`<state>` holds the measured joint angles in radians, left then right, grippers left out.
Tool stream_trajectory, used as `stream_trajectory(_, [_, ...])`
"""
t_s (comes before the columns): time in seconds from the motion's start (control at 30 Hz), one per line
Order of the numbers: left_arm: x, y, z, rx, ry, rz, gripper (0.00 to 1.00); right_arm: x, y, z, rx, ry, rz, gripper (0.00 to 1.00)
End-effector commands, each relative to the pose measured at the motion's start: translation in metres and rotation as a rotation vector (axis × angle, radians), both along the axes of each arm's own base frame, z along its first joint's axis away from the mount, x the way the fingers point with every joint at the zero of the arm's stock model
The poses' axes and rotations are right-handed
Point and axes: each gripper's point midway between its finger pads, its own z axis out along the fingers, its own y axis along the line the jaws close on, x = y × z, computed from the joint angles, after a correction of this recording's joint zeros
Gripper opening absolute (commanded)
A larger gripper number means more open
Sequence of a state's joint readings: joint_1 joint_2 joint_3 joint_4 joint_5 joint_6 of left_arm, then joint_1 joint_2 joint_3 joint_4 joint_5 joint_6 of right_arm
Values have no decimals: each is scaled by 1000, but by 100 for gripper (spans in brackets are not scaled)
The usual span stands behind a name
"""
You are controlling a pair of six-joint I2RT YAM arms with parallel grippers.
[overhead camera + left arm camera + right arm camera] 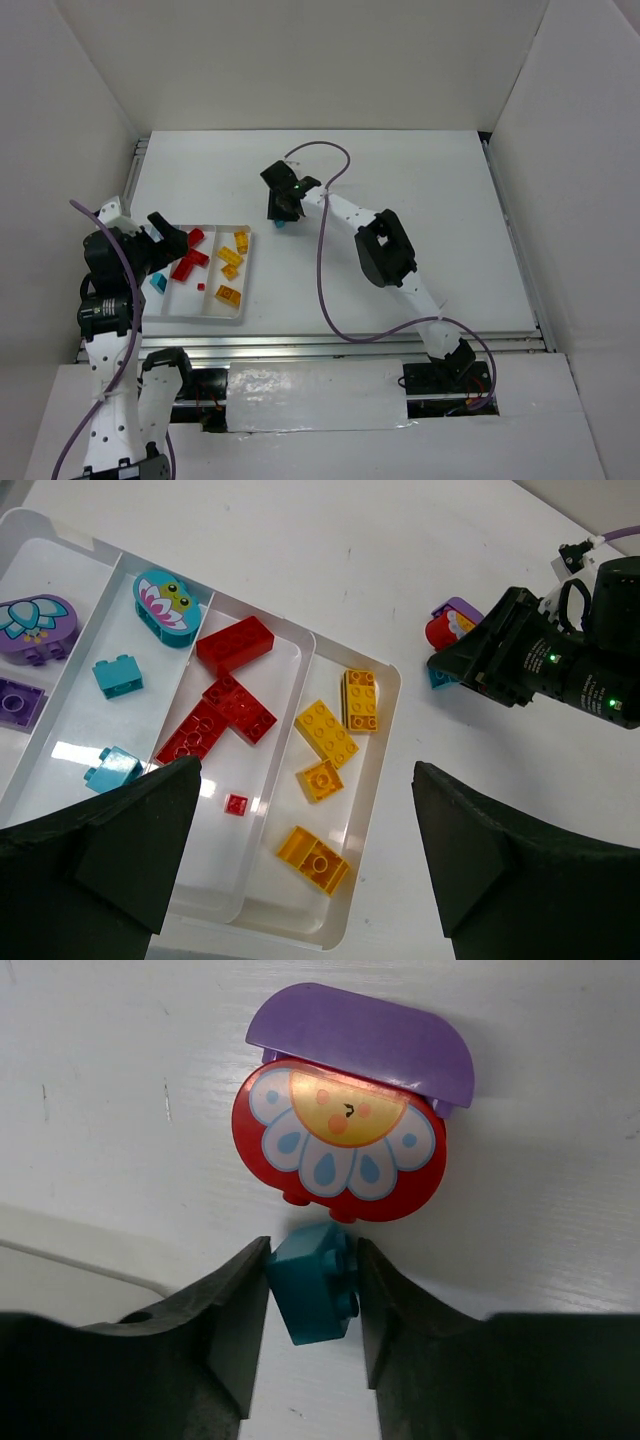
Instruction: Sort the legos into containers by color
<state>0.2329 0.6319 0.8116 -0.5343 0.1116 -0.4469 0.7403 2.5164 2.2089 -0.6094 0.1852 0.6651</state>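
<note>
Pickup step; right tool pinches the teal brick on the surface, just beside the red flower brick, right of the tray; left tool gapes wide above the tray; next move, I'd say: lift and carry to the teal compartment.

No words, numbers or brand marks can be read anywhere here. The only printing is pictures. The red rounded brick on the counter bears a smiling flower face. In the tray, the teal rounded brick shows a lotus with eyes, and the purple rounded brick in the leftmost compartment shows a lotus.
</note>
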Motion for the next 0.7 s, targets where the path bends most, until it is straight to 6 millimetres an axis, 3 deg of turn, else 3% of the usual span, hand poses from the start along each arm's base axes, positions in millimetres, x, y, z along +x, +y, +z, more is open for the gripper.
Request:
stream_trajectory(0.0, [2, -2, 19, 23, -63, -21, 99, -2, 2, 7, 9, 2, -13, 41])
stream_trajectory(0.07, [1, -2, 20, 26, -67, -19, 100, -2, 3, 7, 10, -1, -8, 29])
stream_trajectory(0.13, [1, -2, 20, 26, -67, -17, 100, -5, 2, 8, 8, 1, -8, 5])
stream_trajectory(0.27, [1, -1, 20, 27, -65, -11, 99, -22, 9, 24, 57, -15, 42, 0])
stream_trajectory(0.37, [3, -6, 18, 19, -64, -46, 100, -45, 16, 71, 143, -101, 92, 0])
stream_trajectory(0.5, [10, -43, 17, -35, -84, -256, 99, -81, 26, 120, 269, -163, 179, 0])
stream_trajectory(0.53, [9, -65, 21, -65, -108, -382, 99, -87, 26, 128, 306, -161, 199, 0])
stream_trajectory(0.67, [-9, -113, 44, -104, -248, -685, 100, -136, 30, 168, 544, -69, 373, 0])
